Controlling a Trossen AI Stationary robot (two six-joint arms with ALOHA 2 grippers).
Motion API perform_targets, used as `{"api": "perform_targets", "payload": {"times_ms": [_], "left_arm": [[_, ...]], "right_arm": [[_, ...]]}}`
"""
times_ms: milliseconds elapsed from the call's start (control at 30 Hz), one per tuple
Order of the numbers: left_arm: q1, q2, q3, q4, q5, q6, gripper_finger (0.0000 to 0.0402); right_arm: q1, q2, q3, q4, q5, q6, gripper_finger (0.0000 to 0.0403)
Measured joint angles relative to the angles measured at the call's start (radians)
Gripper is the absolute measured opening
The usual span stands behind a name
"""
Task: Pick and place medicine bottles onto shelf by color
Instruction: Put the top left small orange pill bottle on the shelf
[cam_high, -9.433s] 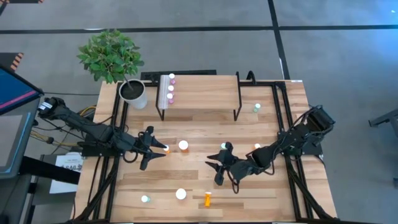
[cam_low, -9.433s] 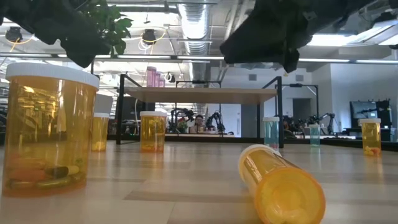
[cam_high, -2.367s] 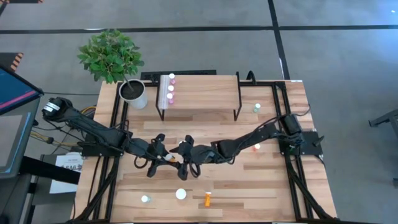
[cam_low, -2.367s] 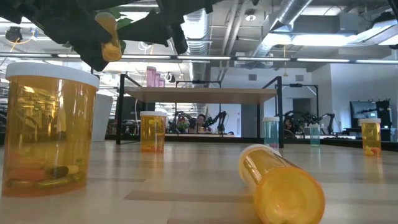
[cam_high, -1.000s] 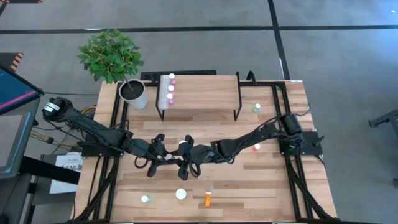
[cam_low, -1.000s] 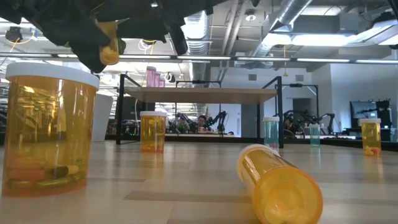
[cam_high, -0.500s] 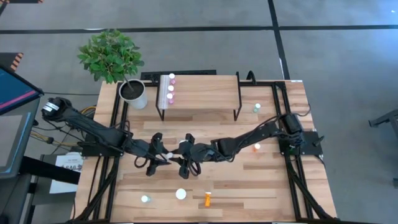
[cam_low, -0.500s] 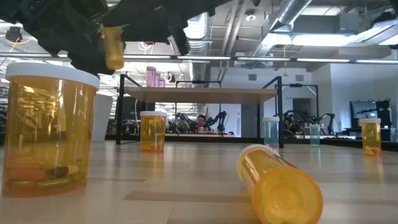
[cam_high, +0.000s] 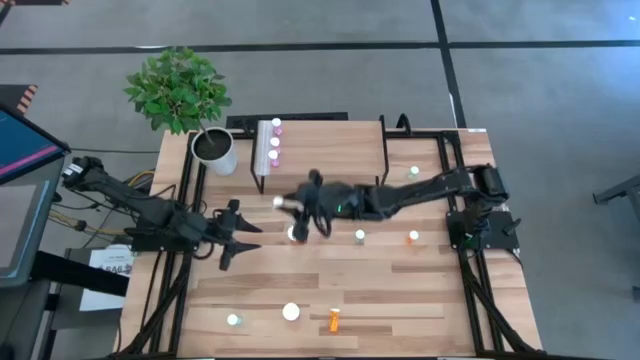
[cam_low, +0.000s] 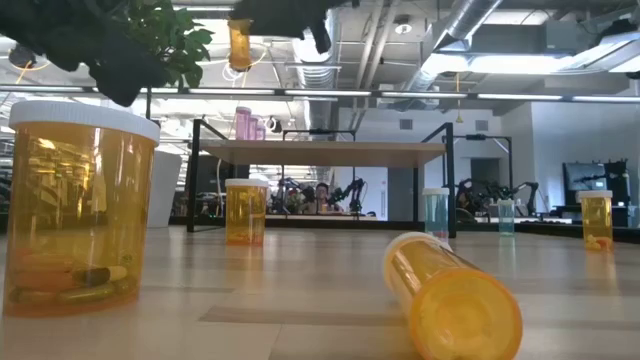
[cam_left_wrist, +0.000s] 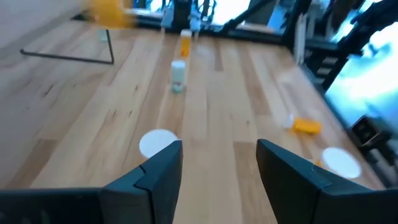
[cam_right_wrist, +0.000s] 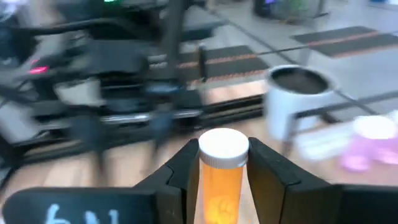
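My right gripper (cam_high: 296, 206) reaches across the table's middle, just in front of the shelf (cam_high: 330, 150), and is shut on a small orange bottle (cam_high: 281, 203) with a white cap. That bottle shows high up in the low view (cam_low: 240, 42). My left gripper (cam_high: 243, 229) is open and empty at the left middle. In its wrist view the fingers stand apart above a large white-capped bottle (cam_left_wrist: 158, 142). Three pink bottles (cam_high: 275, 142) stand on the shelf's left end. My right gripper pinches the small orange bottle's body (cam_right_wrist: 222, 186) just below its white cap (cam_right_wrist: 222, 147), between its two fingers (cam_right_wrist: 184, 169). The fingers come about level from the table's right side. The bottle stands upright, cap up, lifted clear of the table.
A large orange bottle (cam_high: 296, 233), a teal one (cam_high: 360, 237) and a small orange one (cam_high: 413, 237) stand mid-table. Another teal bottle (cam_high: 412, 172) stands far right. Near the front are a teal bottle (cam_high: 233, 320), a large one (cam_high: 291, 312) and a lying one (cam_high: 334, 320). A plant pot (cam_high: 214, 150) stands left of the shelf.
The small orange bottle has passed from my left gripper to my right gripper. My right gripper has carried it up and toward the far edge, to the shelf's front. My left gripper has let go and drawn back toward the table's left edge.
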Motion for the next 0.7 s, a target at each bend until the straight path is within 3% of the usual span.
{"api": "perform_targets", "payload": {"times_ms": [333,700], "left_arm": [[-0.043,-0.117,-0.097,0.059,-0.033,-0.043,0.0192],[-0.045,-0.121,-0.144,0.163,-0.033,-0.027,0.0192]], "right_arm": [[-0.181,-0.009,-0.152,0.272,-0.083,-0.010,0.0131],[-0.383,-0.008,-0.155,0.297,-0.113,-0.073,0.0132]]}}
